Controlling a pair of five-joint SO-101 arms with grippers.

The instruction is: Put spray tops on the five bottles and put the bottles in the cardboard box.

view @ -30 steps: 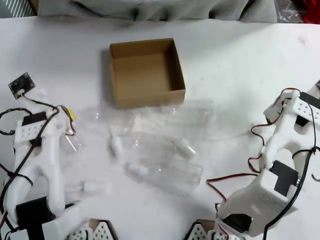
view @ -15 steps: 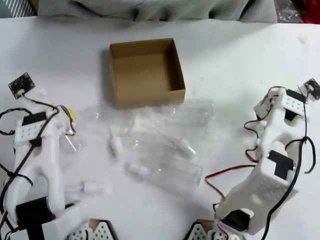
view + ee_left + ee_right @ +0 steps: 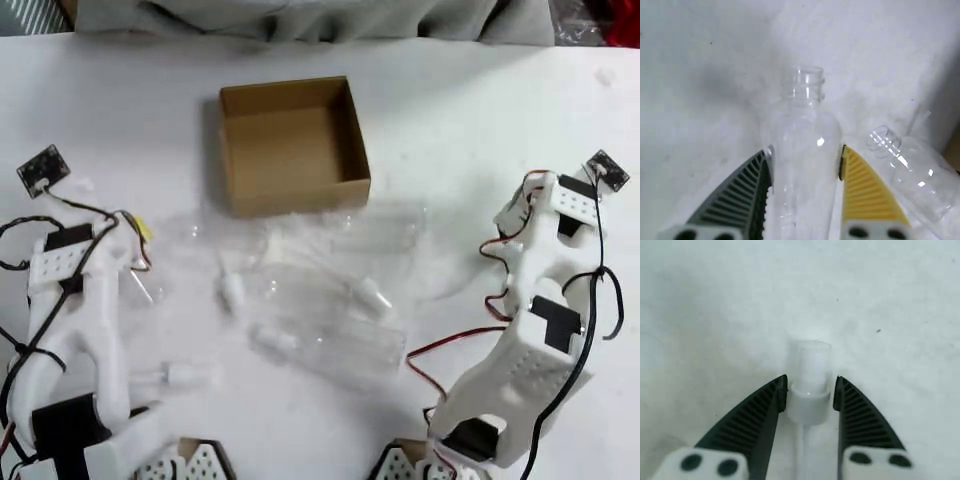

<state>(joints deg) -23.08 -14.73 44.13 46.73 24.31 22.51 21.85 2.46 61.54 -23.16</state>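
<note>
Cardboard box point(image 3: 293, 150): open side up, at 12 o'clock from the middle of the white table point(image 3: 450, 110). It is the largest task item we log.

Left arm point(image 3: 75, 320) stands at 8 o'clock and right arm point(image 3: 530, 370) at 4 o'clock. Both are white with red and black wiring.

Clear bottles point(image 3: 330, 345) lie on their sides in a loose cluster mid-table, just at 6 o'clock of the box. Several touch or overlap, and through the glare we cannot count them surely. Small white parts point(image 3: 372, 295) sit among them; we cannot tell whether they are fitted to necks.

Left gripper point(image 3: 805, 152): the gray jaw and the yellow jaw are spread about halfway and press on either side of the held bottle point(image 3: 802, 115). This bottle is clear, its threaded neck is bare, and it points away from the wrist. A second open-necked bottle point(image 3: 912, 170) lies just beside the yellow jaw.

Right gripper point(image 3: 810, 382): two black ribbed jaws are drawn in narrow, pinching the collar of a spray top point(image 3: 810, 390). We note a clear cap over its nozzle and a thin dip tube running back between the jaws, with white table behind.

One loose white piece point(image 3: 180, 375) with a thin tube lies at 7 o'clock, near the left arm and apart from the cluster.
</note>
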